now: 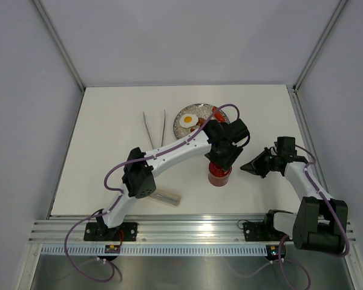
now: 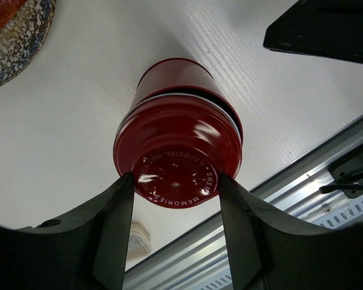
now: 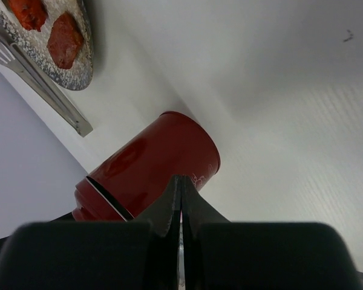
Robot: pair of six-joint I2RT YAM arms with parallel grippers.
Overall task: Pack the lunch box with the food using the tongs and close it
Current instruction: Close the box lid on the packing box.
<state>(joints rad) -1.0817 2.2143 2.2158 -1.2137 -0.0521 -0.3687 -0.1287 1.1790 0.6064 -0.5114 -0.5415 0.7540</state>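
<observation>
White table (image 1: 109,121), left arm stretched across it. The left gripper (image 2: 176,181) has its jaws half spread and both fingers (image 2: 118,223) pressed on the rim of the lid (image 2: 178,151). The lid sits on the lunch box (image 1: 219,176), which stands upright right of centre, towards the near edge. The left wrist view shows a dark gap under one side of the lid, so it looks cocked rather than seated. I can't tell whether this is lid-off or lid-on. Either way, keep the wrist axis in line with the jar, turn or lift straight, and don't drag the jar sideways. The right gripper (image 3: 180,184) is pinched fully shut on nothing, just right of the jar, and I can't tell if it touches. I'd have it brace the jar body, because a one-handed twist probably spins the whole can. Around it: a speckled plate (image 1: 183,112) near the middle of the far edge, then the tongs (image 1: 148,130) lying just left of it, untouched, with one end under the left arm. There's a pale flat block (image 1: 167,197) by the near edge. A fried egg (image 1: 188,119) and sausages (image 3: 65,39) are on the plate, so packing looks not yet done. The left forearm overhangs the tongs and plate edge and blocks access to them.
</observation>
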